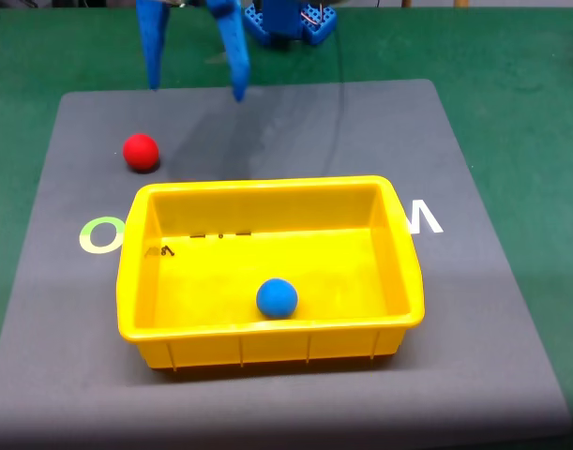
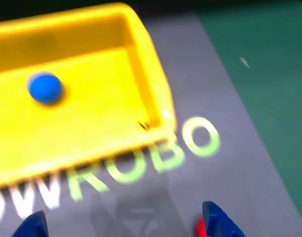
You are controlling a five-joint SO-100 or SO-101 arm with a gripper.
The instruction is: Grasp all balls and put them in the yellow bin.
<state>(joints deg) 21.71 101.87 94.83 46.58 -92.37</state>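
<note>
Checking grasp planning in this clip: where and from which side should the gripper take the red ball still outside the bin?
Grip the red ball across its middle, coming straight down from above. It is a smooth sphere, so any diameter serves. It lies free on the grey mat, apart from the yellow bin, leaving room for a finger on each side. The open gripper hangs just beyond it, so a short approach likely suffices.

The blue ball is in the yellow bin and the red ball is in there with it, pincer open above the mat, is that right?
Not quite. The red ball is not in the yellow bin; the fixed view shows it on the grey mat behind the bin's left corner. The blue ball is in the bin, and the pincer hangs open above the mat.
</note>
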